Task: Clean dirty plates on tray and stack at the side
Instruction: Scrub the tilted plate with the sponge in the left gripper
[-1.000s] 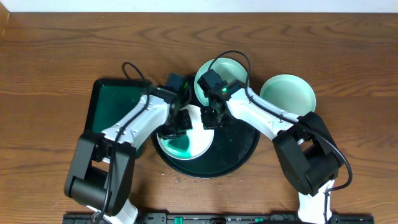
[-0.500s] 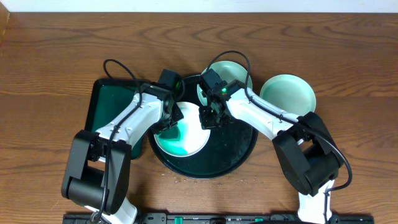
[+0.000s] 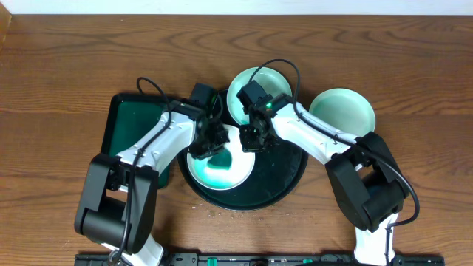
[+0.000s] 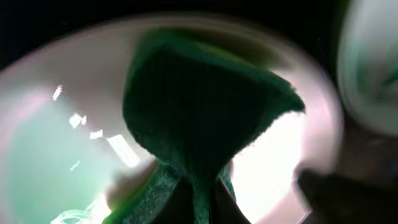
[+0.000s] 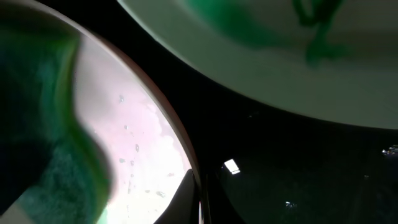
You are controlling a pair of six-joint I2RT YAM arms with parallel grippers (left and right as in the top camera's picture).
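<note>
One plate (image 3: 222,171) with a green smear lies at the front left of the round black tray (image 3: 284,174). My left gripper (image 3: 209,142) is shut on a dark green sponge (image 4: 199,99) and presses it on this plate (image 4: 56,155). My right gripper (image 3: 251,139) is shut on the plate's right rim (image 5: 140,149), its fingers (image 5: 200,202) pinching the edge. A second plate (image 3: 255,90) with a green streak (image 5: 273,56) sits at the tray's back edge. A third, clean-looking plate (image 3: 344,111) lies on the table to the right of the tray.
A rectangular dark green tray (image 3: 127,125) sits to the left of the black tray, partly under my left arm. The bare black tray floor (image 5: 305,168) lies to the right of the held plate. Wooden table (image 3: 414,66) surrounds everything.
My left gripper swept the sponge left across the plate and back to the right. The green smear has spread. My right gripper stays on the plate's rim.
</note>
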